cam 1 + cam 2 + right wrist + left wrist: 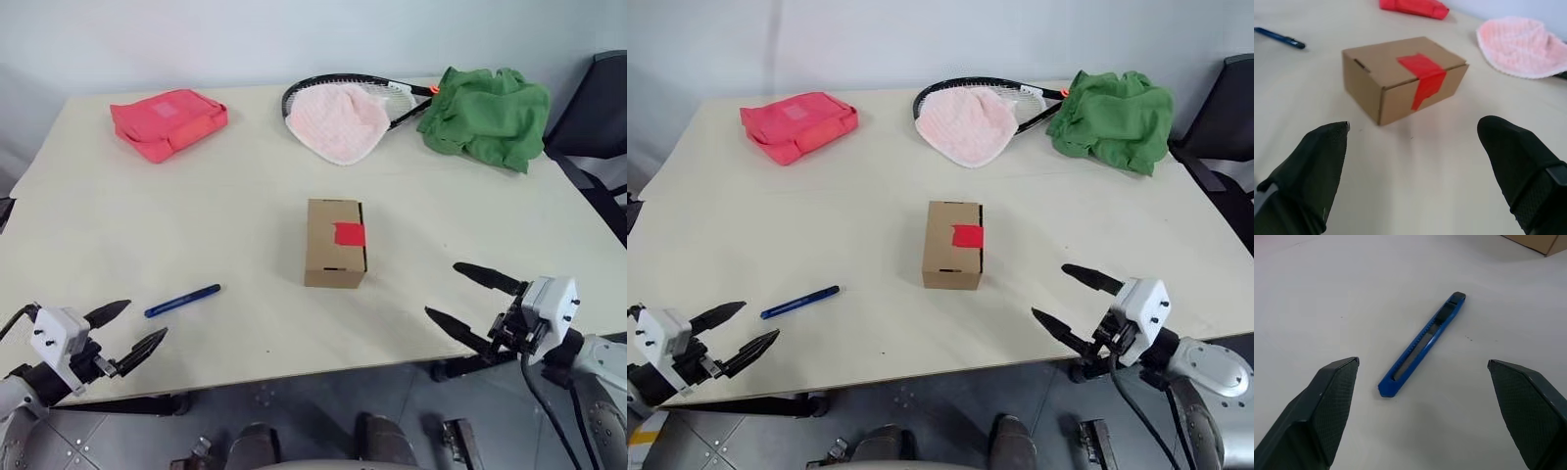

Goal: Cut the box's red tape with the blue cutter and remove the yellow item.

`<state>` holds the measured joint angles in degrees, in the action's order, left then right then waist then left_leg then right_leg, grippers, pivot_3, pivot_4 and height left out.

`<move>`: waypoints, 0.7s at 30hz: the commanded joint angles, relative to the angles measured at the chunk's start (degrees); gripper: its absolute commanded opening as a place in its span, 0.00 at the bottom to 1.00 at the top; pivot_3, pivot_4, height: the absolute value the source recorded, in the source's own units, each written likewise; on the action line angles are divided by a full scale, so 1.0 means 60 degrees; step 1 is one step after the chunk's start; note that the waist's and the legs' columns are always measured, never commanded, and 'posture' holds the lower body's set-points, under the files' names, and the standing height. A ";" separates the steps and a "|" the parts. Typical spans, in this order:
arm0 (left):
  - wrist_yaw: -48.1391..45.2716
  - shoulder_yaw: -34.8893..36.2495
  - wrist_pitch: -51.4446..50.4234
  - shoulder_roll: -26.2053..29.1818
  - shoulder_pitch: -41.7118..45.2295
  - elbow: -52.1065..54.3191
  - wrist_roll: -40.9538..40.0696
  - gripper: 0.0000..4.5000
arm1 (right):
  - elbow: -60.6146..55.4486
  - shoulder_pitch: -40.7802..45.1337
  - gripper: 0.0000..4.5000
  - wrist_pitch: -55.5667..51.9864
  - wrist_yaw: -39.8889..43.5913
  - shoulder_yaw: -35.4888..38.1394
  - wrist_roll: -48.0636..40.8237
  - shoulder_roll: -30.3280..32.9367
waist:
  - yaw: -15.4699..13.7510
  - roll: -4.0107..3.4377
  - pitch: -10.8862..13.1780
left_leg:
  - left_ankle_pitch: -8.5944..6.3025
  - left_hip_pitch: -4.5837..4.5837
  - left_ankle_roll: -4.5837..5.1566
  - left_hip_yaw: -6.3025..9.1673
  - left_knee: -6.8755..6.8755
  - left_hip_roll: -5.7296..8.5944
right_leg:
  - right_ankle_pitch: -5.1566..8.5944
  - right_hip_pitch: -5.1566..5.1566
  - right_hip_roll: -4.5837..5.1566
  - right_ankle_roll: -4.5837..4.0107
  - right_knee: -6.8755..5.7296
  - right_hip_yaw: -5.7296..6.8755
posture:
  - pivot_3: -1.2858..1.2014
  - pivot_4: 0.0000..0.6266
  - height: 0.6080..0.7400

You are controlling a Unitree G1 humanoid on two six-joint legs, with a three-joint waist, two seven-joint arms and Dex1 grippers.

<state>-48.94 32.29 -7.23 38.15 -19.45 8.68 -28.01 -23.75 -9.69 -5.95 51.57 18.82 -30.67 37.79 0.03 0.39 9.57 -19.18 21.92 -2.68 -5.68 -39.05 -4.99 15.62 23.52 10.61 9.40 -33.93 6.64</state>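
Blue cutter (182, 301) is lying on the tabletop (147, 215) just ahead of the left gripper (129, 335), jaws gaping for the pickup, while the box (335, 243), its red tape (350, 234) uncut, is sitting centrally before the empty, wide-open right gripper (472, 299).

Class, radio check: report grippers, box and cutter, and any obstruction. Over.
Left gripper and right gripper open, empty. Blue cutter flat on table, ahead of left gripper. Box shut, red tape uncut. Nothing in the way.
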 commanded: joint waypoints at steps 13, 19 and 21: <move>-0.0026 -0.3025 -0.1945 0.0475 0.4482 -0.0084 0.0240 0.54 | -0.0184 0.1083 0.51 -0.1397 -0.1578 -0.0950 0.0726 -0.0117 | -0.0236 0.0003 -0.0003 | 0.0002 -0.0004 -0.0001 0.0000 -0.0013 0.0002 | -0.0001 -0.0008 0.0001 -0.0001 -0.0013 -0.0003 | 0.52 0.24 1.00; 0.0360 -0.5295 -0.1649 -0.0787 0.7488 -0.2182 0.1800 0.17 | 0.2204 0.3123 0.08 -0.1558 -0.2353 -0.2497 0.2477 -0.0510 | -0.0210 0.0011 -0.0010 | 0.0009 -0.0009 -0.0005 -0.0010 -0.0019 0.0003 | -0.0004 -0.0008 -0.0001 -0.0001 -0.0018 -0.0001 | 0.52 0.24 1.00; 0.0227 -0.5828 -0.1924 -0.1160 0.8059 -0.2640 0.1998 0.03 | 0.3121 0.3962 0.00 -0.1466 -0.2376 -0.2908 0.2833 -0.0767 | -0.0129 0.0010 -0.0010 | 0.0010 -0.0008 -0.0006 -0.0021 -0.0018 0.0004 | -0.0005 -0.0005 -0.0002 0.0001 -0.0011 0.0001 | 0.52 0.24 1.00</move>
<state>-47.06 -0.90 -18.52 31.63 27.44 -6.16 -17.31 -7.05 11.83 -15.61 37.97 2.26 -15.17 33.62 -0.74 0.45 9.52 -19.12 21.88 -2.72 -5.82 -39.14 -4.97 15.59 23.50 10.60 9.41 -33.98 6.64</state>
